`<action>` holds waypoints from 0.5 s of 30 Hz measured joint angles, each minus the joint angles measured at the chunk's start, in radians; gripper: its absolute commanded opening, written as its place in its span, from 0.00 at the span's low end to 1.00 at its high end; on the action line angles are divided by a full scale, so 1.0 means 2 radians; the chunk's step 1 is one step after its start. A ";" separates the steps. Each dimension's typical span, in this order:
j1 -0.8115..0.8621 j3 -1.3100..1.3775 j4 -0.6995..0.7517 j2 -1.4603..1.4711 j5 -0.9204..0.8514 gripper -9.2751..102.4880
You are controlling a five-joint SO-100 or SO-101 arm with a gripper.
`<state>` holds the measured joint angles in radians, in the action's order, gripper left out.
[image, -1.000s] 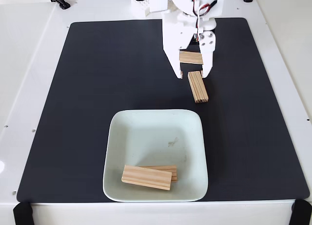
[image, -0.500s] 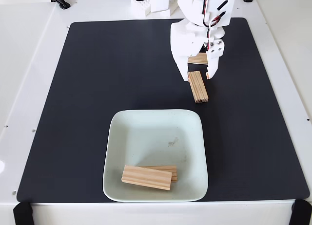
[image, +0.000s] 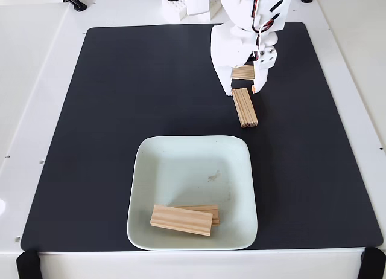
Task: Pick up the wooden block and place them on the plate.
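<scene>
A black mat (image: 132,110) covers most of the white table (image: 36,61) under me. Near its front edge sits the plate (image: 181,164), pale mint, square with rounded corners and a faint smudge in the middle; two wooden blocks (image: 181,220) lie stacked in its front part, light tan with lengthwise grain. A third block (image: 244,107) lies on the mat just behind the plate's right corner, pointing away from it. A fourth block (image: 243,72) lies crosswise behind it, between my fingers. My gripper (image: 242,89) stands spread apart, holding nothing, its tips just above the third block's far end. Since a second ago I have shifted slightly right and come down a little; the blocks have not moved.
</scene>
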<state>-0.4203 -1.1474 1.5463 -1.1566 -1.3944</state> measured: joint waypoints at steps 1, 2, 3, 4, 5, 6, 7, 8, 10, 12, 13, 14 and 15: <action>0.002 0.000 0.000 0.000 0.000 0.41; 0.003 0.000 0.000 0.000 0.000 0.44; 0.004 0.000 0.000 0.000 0.000 0.45; 0.004 0.000 0.000 0.000 0.000 0.47; 0.005 0.000 0.000 0.000 0.000 0.47; 0.008 0.000 0.000 0.000 0.000 0.47; 0.010 0.000 0.000 0.000 0.000 0.47; 0.013 0.000 0.000 0.000 0.000 0.47; 0.018 0.000 0.000 0.000 0.000 0.47; 0.019 0.000 0.000 0.000 0.000 0.47; 0.019 0.000 -0.002 0.000 0.000 0.47; 0.018 -0.002 -0.007 0.000 0.000 0.47; 0.018 -0.006 -0.015 0.000 0.000 0.47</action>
<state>-0.3850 -1.1597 1.5171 -1.1566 -1.3944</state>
